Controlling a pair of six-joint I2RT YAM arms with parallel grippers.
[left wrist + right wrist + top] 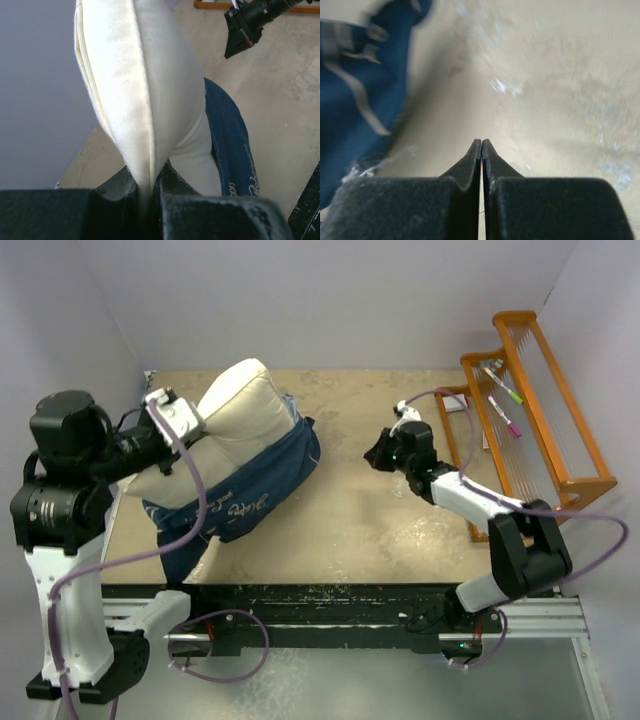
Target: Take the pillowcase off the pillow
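The cream pillow (238, 410) stands tilted up at the table's far left, its upper half bare. The navy pillowcase (255, 495) with white script still wraps its lower half and drapes toward the front edge. My left gripper (172, 412) is shut on the pillow's seamed edge; in the left wrist view the pillow (145, 90) rises from between the fingers, with the pillowcase (230, 140) to the right. My right gripper (378, 453) is shut and empty above the bare table, right of the pillowcase (355, 95).
An orange wooden rack (530, 400) holding markers stands at the table's right side. The table's front edge (330, 585) runs just below the pillowcase's hanging corner. Purple walls enclose the left and back.
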